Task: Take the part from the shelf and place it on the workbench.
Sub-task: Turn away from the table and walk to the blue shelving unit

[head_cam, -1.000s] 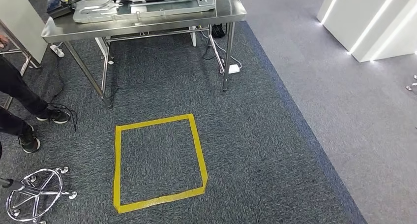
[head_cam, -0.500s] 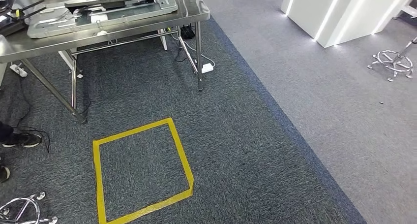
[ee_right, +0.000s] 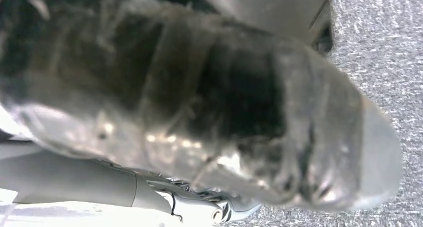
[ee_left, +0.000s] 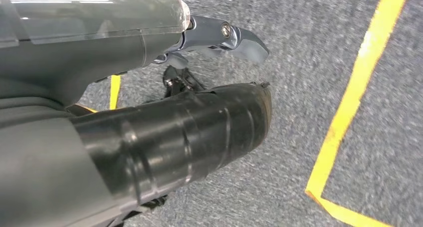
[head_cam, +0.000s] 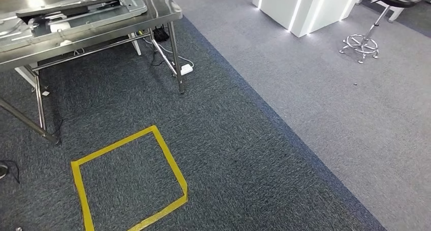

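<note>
Across the last second the whole head view has slid: the steel workbench (head_cam: pixel 91 25) that sat near top centre now sits at the upper left, the yellow tape square (head_cam: pixel 129 183) has drifted down and left, and a black stool (head_cam: pixel 378 18) beside white lit panels (head_cam: pixel 295 7) has come in at the upper right. That is the camera swinging to the robot's right — the robot is turning, not the furniture moving. The person's shoes that stood at the left edge 1 second ago have almost passed out of frame. A flat metal assembly (head_cam: pixel 76 10) lies on the workbench, but no shelf is visible, so I cannot say where the part to be fetched is; by my reading the robot is turning away from the bench to go and find the shelf, which puts the task at its very start. The left hand (ee_left: pixel 164 137) hangs over the carpet near a corner of the tape, its dark fingers seeming to hold nothing, though how far they are spread I cannot tell. The right hand (ee_right: pixel 209 102) is a close blur — its state cannot be told either.
</note>
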